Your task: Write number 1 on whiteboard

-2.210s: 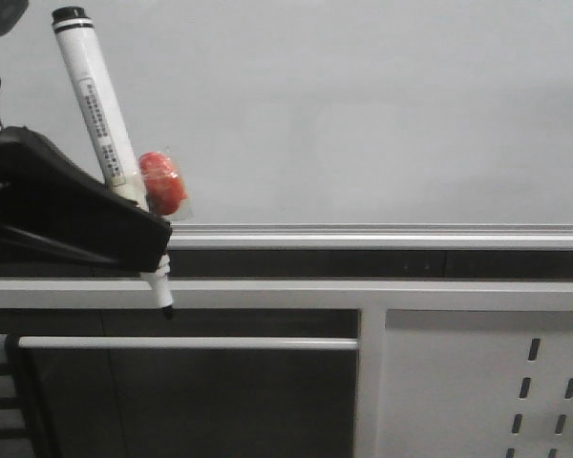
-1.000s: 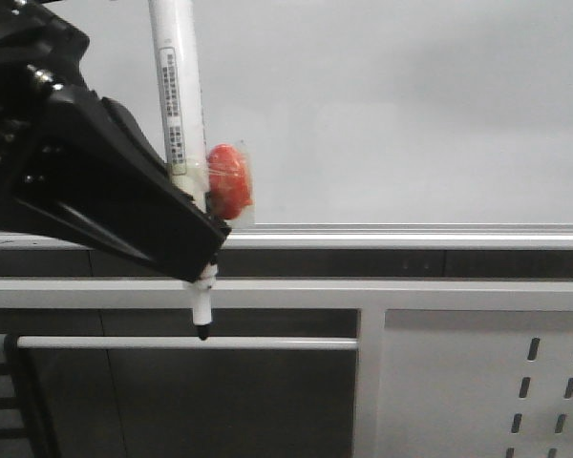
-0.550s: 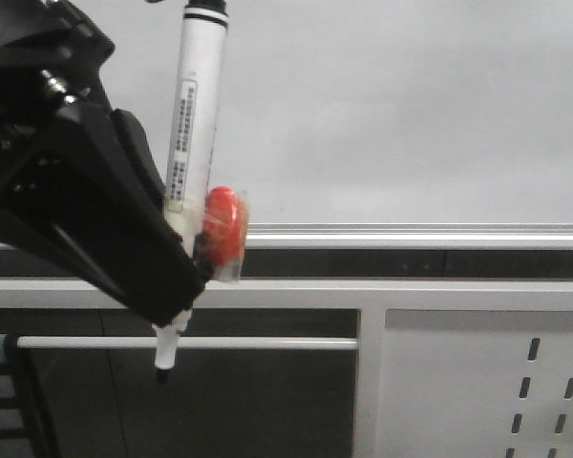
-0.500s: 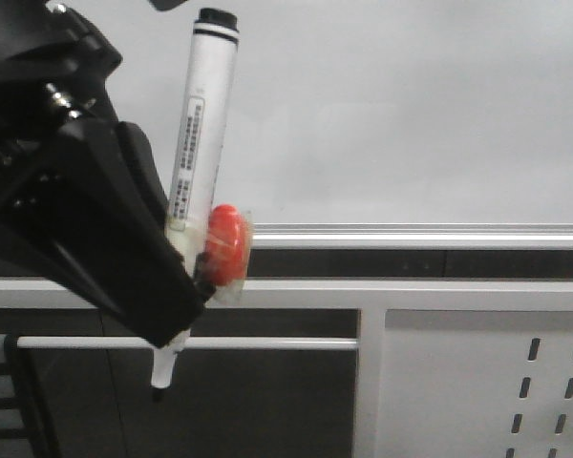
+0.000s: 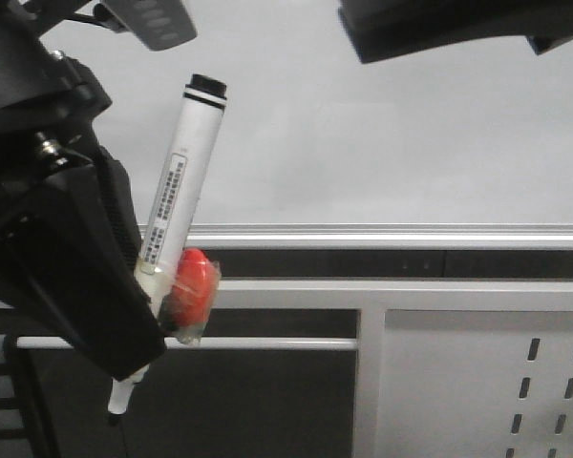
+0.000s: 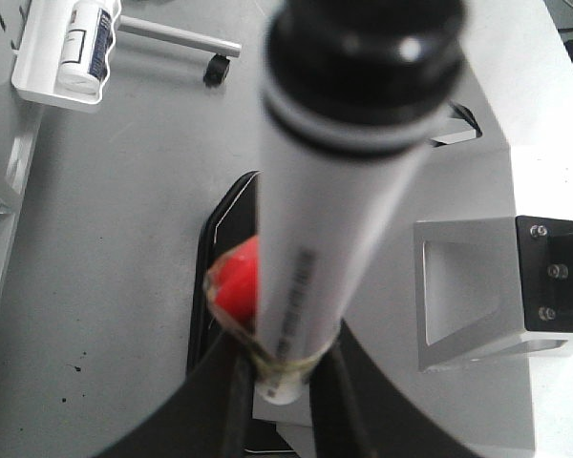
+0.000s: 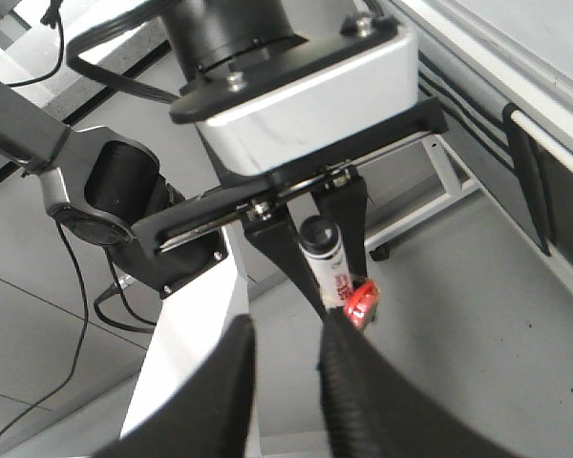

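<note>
The whiteboard (image 5: 392,134) fills the upper front view, with its silver bottom frame (image 5: 411,235) below. I see no number 1 stroke on it. My left gripper (image 5: 138,351) is shut on a white marker (image 5: 177,196) with a black cap end up and the tip (image 5: 115,410) down, below the board's frame. A red lump (image 5: 189,284) is taped to the marker. In the left wrist view the left gripper (image 6: 285,370) clamps the marker (image 6: 334,191). My right gripper (image 7: 286,334) is open and empty, and its view shows the marker (image 7: 325,253).
A grey metal panel with slotted holes (image 5: 477,382) stands under the board at the right, beside a horizontal bar (image 5: 267,343). A dark part of my right arm (image 5: 458,24) hangs at the top right. A white tray with a bottle (image 6: 67,43) is fixed to the board's stand.
My left gripper has moved down with the marker, which now tilts with its tip lower and further left. A dark part of my right arm has come into the top right.
</note>
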